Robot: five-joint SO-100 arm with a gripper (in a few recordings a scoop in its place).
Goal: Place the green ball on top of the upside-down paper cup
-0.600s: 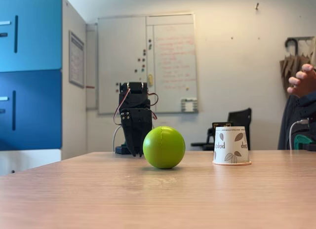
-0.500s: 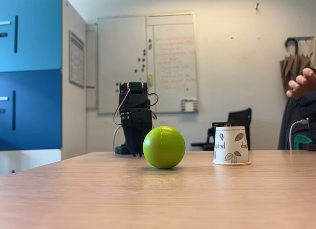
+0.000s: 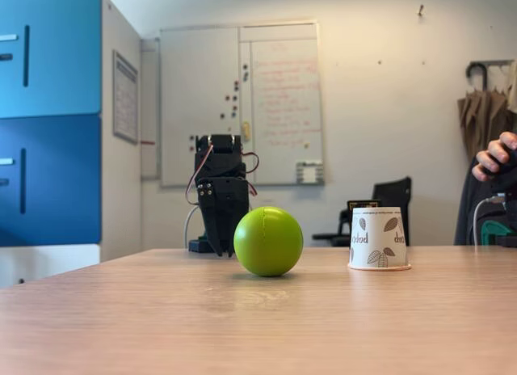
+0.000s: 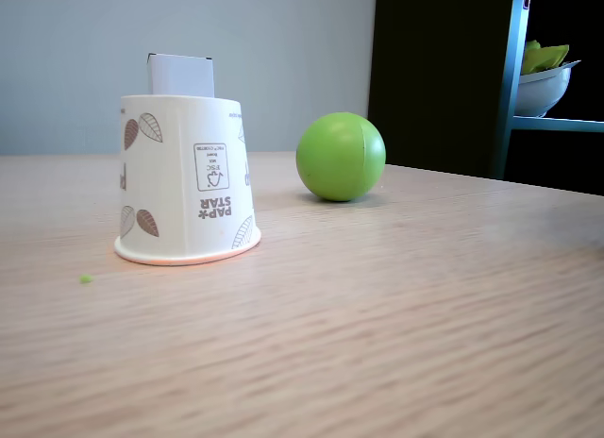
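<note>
The lime-green ball [image 3: 268, 241] rests on the wooden table [image 3: 242, 318], left of the upside-down paper cup [image 3: 378, 238], a ball's width apart. My black gripper [image 3: 223, 250] hangs point-down behind the ball at the table's far edge; its fingers look pressed together and hold nothing. In a fixed view from the other side, the cup [image 4: 184, 193] stands close on the left, rolled rim on the table, with the ball [image 4: 341, 157] farther back to its right.
A person's hand [image 3: 494, 155] shows at the right edge beyond the table. A blue cabinet [image 3: 48, 120] stands at the left. A small green crumb [image 4: 86, 279] lies left of the cup. A shelf holds a white bowl [image 4: 543, 87].
The person's hand at the right edge has dropped lower and curled. The arm, ball and cup have not moved.
</note>
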